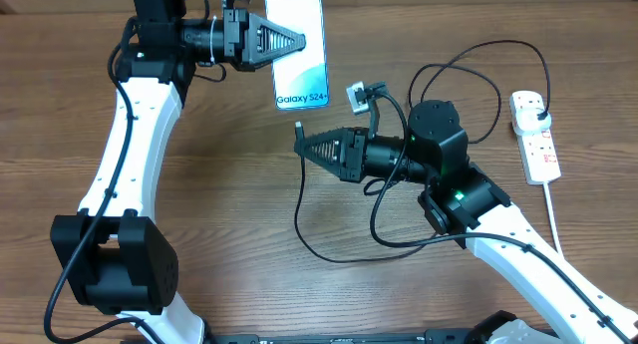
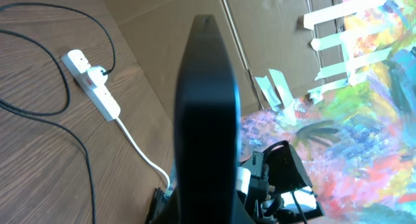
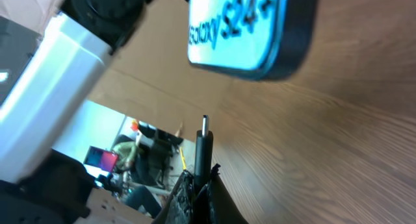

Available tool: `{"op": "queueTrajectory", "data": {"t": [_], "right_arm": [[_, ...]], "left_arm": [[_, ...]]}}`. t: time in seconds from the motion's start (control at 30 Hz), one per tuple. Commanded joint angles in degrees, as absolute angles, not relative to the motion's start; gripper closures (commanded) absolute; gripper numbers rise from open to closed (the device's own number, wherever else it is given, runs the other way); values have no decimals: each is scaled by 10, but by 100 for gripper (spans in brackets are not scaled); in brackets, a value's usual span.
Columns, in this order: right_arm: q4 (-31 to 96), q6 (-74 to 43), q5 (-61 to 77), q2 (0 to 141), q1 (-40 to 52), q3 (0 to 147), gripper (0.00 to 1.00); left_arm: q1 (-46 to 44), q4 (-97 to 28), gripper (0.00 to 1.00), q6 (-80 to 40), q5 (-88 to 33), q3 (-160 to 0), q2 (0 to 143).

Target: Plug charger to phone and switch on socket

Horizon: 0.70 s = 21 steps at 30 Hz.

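I work in what looks like a robotics lab. There's a wood-grain table [image 1: 249, 204], with cardboard panels [image 2: 273, 29] and a painted backdrop [image 2: 370, 120] at right. Lower left, someone [image 3: 133, 151] sits by a screen [image 3: 101, 160].

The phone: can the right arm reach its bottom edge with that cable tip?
Probably yes: only a clear gap separates the charger tip in the right end effector from the phone.

L gripper [image 1: 302, 40]: phone [image 1: 299, 70], R gripper [image 1: 302, 145]: charger [image 1: 296, 216]
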<state>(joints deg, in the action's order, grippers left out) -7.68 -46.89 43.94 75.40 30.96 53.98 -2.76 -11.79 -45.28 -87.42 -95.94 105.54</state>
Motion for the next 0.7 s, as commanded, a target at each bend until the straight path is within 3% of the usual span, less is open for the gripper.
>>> {"op": "queueTrajectory", "data": {"t": [0.0, 0.67], "right_arm": [[-105, -498, 431, 751, 310, 539, 96], [-182, -571, 416, 753, 288, 540, 96]], "left_arm": [[-30, -85, 96, -514, -881, -965, 1037], [-30, 109, 96, -721, -877, -965, 1037]]}}
